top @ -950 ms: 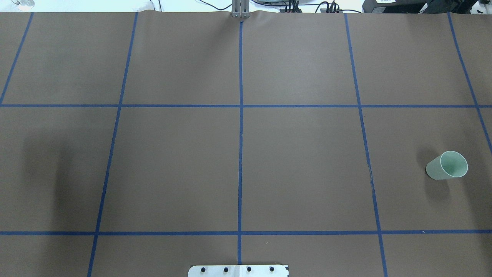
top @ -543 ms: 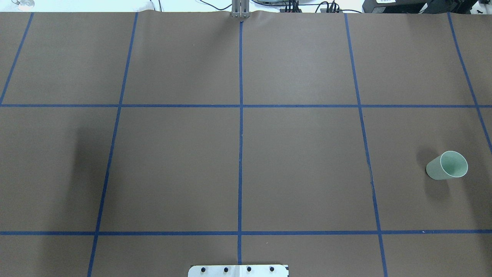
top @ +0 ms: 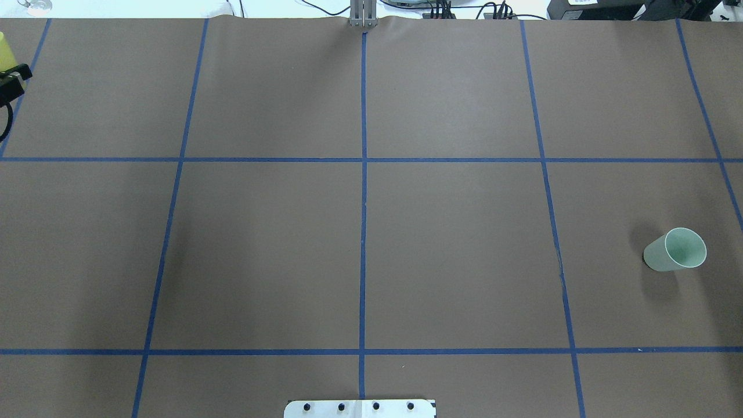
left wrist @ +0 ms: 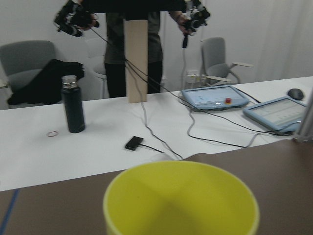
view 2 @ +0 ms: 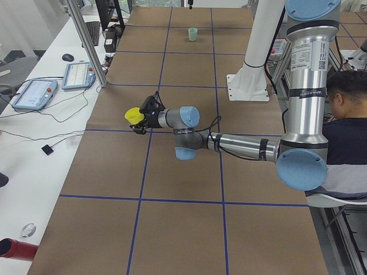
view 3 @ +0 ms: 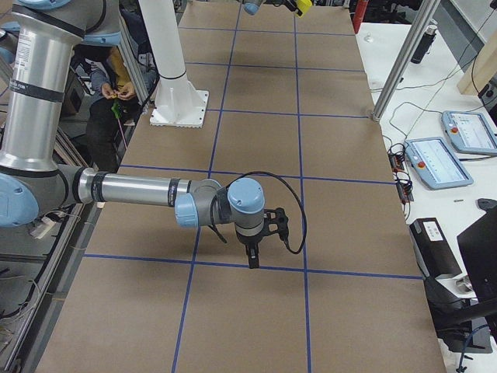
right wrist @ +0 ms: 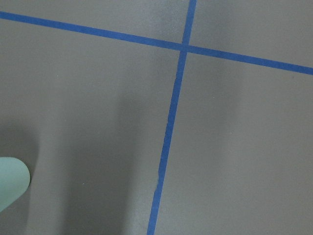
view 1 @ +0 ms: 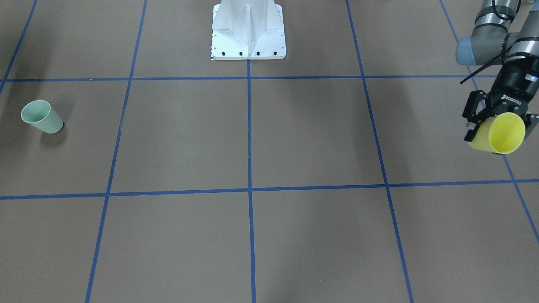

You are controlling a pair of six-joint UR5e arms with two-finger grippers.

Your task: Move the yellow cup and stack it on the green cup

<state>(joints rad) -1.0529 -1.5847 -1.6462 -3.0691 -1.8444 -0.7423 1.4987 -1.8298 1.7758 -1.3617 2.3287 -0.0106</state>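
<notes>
**Yellow cup in hand at the left end; the carry across is pending**

The yellow cup (view 1: 499,134) is held by the left tool (view 1: 496,124), whose fingers are closed against the cup's sides. The cup is kept mouth up and, as far as can be judged, lifted clear of the surface (top: 453,244). The green cup (top: 673,251) stands upright and alone at the opposite, right end, well apart from the yellow one.

The step in hand is judged to be the transport: the grasp is made and nothing is stacked yet. A long sideways carry toward the middle is called for next, with the cup kept level. Since a transfer is asked for, a hand-over to the right tool (view 3: 253,250) is likely to be needed before the yellow cup can be lowered, base first, into the green cup's mouth. The right tool is seen only from the side, hanging point-down over the surface, with its fingers open. An edge of the green cup is caught in its wrist view.

The surface is covered in brown paper and divided into squares by blue tape lines (top: 363,232); the white robot base (view 1: 248,31) is bolted at one long edge. Beyond the opposite long edge a white bench is seen, carrying teach pendants (left wrist: 215,98), cables and a dark bottle (left wrist: 72,104).
</notes>
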